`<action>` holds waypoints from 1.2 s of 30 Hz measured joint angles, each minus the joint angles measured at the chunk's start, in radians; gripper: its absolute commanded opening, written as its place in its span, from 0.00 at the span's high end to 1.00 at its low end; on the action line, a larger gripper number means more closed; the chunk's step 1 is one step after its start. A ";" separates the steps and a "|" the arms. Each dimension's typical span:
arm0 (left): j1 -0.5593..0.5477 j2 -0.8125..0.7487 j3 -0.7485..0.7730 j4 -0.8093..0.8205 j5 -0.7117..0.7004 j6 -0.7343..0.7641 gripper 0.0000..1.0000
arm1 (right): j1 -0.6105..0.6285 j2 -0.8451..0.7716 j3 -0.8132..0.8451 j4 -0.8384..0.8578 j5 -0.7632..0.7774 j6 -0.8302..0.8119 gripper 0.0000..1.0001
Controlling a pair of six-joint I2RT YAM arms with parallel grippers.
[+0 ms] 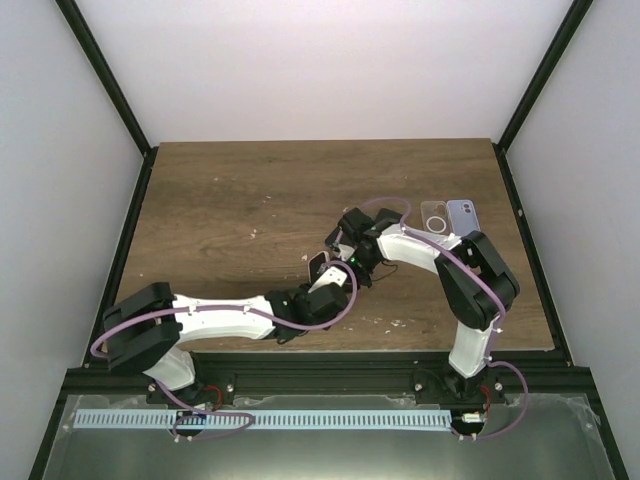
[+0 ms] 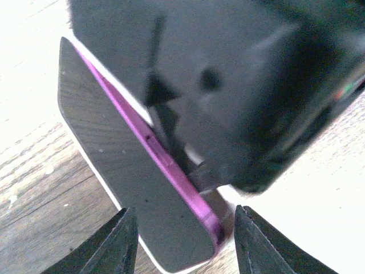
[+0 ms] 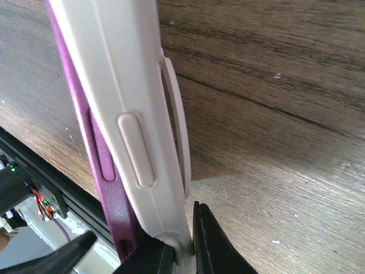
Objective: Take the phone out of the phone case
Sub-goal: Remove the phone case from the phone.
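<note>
- nothing readable anywhere, honestly; no text, brand, number or sign in any view
- phone point(image 2: 131, 188) screen is dark and blank; case point(image 3: 125, 114) side is plain white
- flat bits point(image 1: 450, 215) at the far right of the table point(image 1: 230, 200) are too small to read

Even light above, glare at the wrist
My top camera gives flat, even light; on the left wrist the table point(image 2: 23, 68) blows out white and the near black housing point(image 2: 239, 85) blurs; a shadow edge crosses the right-wrist wood.
</note>
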 measured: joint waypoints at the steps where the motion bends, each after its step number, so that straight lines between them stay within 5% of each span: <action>1: 0.000 -0.008 -0.008 0.002 -0.004 -0.005 0.51 | 0.000 0.000 0.000 0.000 0.000 0.000 0.99; 15: -0.003 -0.007 -0.037 0.024 -0.031 -0.017 0.50 | 0.000 0.000 -0.002 0.008 0.006 -0.021 0.99; 23: -0.014 0.022 -0.003 -0.020 -0.093 -0.060 0.58 | 0.000 0.000 -0.002 0.025 0.006 -0.022 0.99; 31: -0.019 0.037 0.003 -0.062 -0.177 -0.106 0.48 | 0.000 0.000 -0.003 0.068 -0.014 -0.018 0.99; 36: -0.024 0.092 0.037 -0.093 -0.240 -0.109 0.55 | -0.003 0.001 -0.011 0.093 -0.017 -0.018 0.99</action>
